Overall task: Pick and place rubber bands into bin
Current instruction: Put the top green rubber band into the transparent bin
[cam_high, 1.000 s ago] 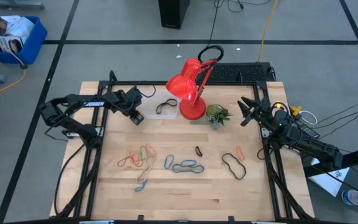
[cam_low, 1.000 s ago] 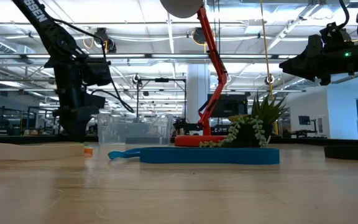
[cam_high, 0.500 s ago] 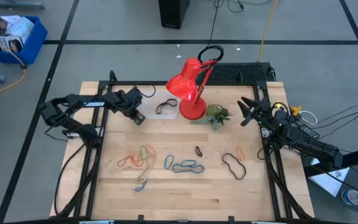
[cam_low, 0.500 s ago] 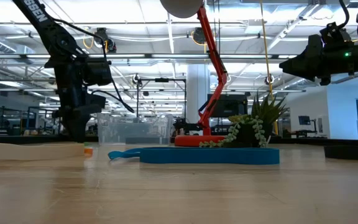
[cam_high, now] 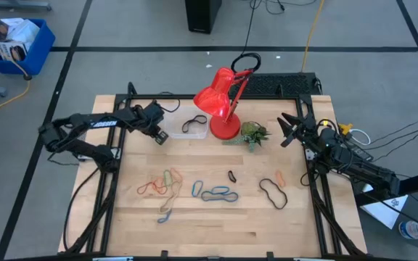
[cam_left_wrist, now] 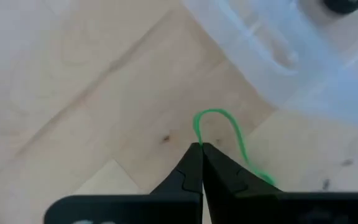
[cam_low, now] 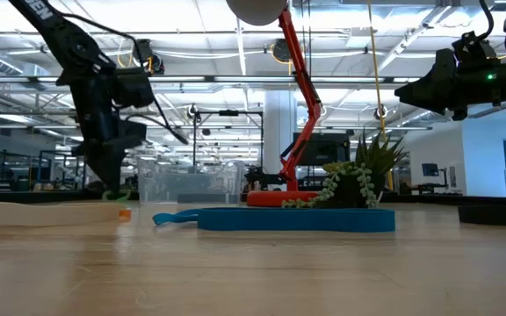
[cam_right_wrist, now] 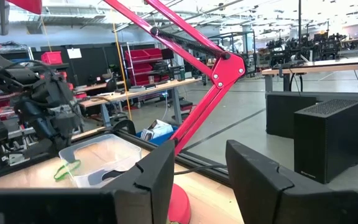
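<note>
Green rubber band hangs pinched between the tips of the left gripper, fingers closed tight on it, loop dangling free over bare wood. The bin lies just to the right of that gripper in the high view, its near-left corner almost under the wrist; the left wrist view shows the bin's clear wall close ahead of the band but the band not yet over it. So the coming move, as I judge it, is a short shift right & slightly far, then let go. Left arm is far nearer the bin than the right.

One black band already lies inside the bin. Remaining bands on the table, nearer the front: orange/tan tangle at left, blue pair mid, small dark one, orange one & a long black loop at right, all well apart from the bin.

Red desk lamp stands just right of the bin, shade overhanging its far-right side: could crowd a high approach from that side, less so from the left. Small plant just right of the lamp.

Right gripper waits at the table's right edge, fingers spread, holding nothing.
</note>
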You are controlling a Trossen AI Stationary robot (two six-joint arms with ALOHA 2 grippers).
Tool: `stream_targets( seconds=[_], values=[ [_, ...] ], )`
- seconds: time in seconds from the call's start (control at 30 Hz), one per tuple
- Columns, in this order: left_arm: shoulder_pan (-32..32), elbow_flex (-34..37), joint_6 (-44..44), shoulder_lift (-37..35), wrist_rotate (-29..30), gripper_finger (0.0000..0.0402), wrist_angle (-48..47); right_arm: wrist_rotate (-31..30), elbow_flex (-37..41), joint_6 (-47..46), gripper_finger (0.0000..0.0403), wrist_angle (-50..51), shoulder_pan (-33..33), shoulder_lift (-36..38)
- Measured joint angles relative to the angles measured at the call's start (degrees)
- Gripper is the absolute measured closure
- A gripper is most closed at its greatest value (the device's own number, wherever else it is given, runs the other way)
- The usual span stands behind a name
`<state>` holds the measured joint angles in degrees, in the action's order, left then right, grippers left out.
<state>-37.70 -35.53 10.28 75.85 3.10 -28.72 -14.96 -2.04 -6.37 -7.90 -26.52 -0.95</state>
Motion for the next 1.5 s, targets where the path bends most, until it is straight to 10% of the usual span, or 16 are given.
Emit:
stream_targets(
  seconds=[0.47,0.73,1.1,1.5],
  values=[
    [3.3,-0.2,1.4,-22.6,-0.4,0.0400,-0.4,-0.1,0.0,0.0,0.0261,0.0,0.0,0.0],
    [6.3,-0.3,6.7,-29.0,-0.7,0.0400,17.6,-0.2,0.0,0.2,0.0261,0.0,0.0,0.0],
    [9.8,-1.1,6.6,-21.2,-3.1,0.0400,27.7,-0.2,0.0,0.2,0.0261,0.0,0.0,0.0],
    [10.0,-18.6,2.3,-0.1,0.0,0.0401,7.7,-1.8,0.0,1.1,0.0261,0.0,0.0,0.0]
  ],
)
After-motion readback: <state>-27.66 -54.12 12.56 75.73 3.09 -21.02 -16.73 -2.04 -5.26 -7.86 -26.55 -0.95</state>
